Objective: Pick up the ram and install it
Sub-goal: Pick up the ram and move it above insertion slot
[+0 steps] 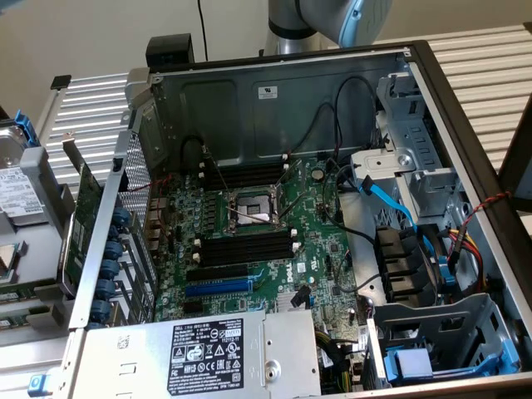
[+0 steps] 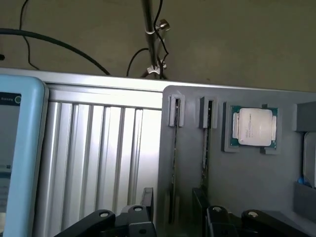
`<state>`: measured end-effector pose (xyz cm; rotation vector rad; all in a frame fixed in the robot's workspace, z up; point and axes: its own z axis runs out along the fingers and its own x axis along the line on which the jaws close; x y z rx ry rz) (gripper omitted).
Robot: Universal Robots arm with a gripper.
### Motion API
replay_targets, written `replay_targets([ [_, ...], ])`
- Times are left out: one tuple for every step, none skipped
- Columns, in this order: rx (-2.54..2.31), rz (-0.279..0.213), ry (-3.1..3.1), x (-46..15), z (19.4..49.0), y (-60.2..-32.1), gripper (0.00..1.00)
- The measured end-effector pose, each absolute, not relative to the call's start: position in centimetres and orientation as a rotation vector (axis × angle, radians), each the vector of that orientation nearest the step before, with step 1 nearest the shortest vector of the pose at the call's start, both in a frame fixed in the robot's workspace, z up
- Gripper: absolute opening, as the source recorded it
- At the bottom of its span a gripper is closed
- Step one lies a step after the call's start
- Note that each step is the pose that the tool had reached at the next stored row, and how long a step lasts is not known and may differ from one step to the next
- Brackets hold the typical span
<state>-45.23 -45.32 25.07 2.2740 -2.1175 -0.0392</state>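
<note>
In the wrist view, two ram sticks stand edge-on in the slots of a grey holder tray [image 2: 256,187]: one ram [image 2: 173,158] and a second ram [image 2: 206,148] beside it. My gripper [image 2: 174,212] is open just above the tray. Its dark fingers [image 2: 147,200] stand either side of the first stick, apart from it and holding nothing. In the exterior view the open computer case [image 1: 432,108] shows the motherboard with black memory slots [image 1: 245,248] in front of the processor socket [image 1: 249,208] and more slots [image 1: 245,174] behind it.
A processor chip [image 2: 253,127] sits in the same tray. A light-blue-edged screen [image 2: 15,148] stands on the ribbed metal table [image 2: 98,158]. By the case is a green expansion card [image 1: 83,216], and inside the case are a power supply [image 1: 208,349], loose cables [image 1: 391,204] and a drive cage [image 1: 440,332].
</note>
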Motion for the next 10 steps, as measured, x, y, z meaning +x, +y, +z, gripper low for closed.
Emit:
replay_targets([
  [2.276,-0.039,-2.115,-45.2,24.9,-45.3,0.44],
  [2.279,-0.039,-2.113,-45.2,24.7,-45.3,0.44],
  [2.282,-0.04,-2.11,-45.2,24.5,-45.3,0.44],
  [2.286,-0.042,-2.108,-45.2,24.4,-45.3,0.44],
  [2.288,-0.046,-2.108,-45.2,24.3,-45.3,0.44],
  [2.292,-0.052,-2.11,-45.2,24.2,-45.3,0.44],
  [2.296,-0.059,-2.114,-45.2,24.1,-45.3,0.44],
  [2.298,-0.064,-2.116,-45.2,23.9,-45.3,0.44],
  [2.3,-0.068,-2.118,-45.2,23.8,-45.3,0.44],
  [2.302,-0.071,-2.119,-45.2,23.6,-45.4,0.44],
])
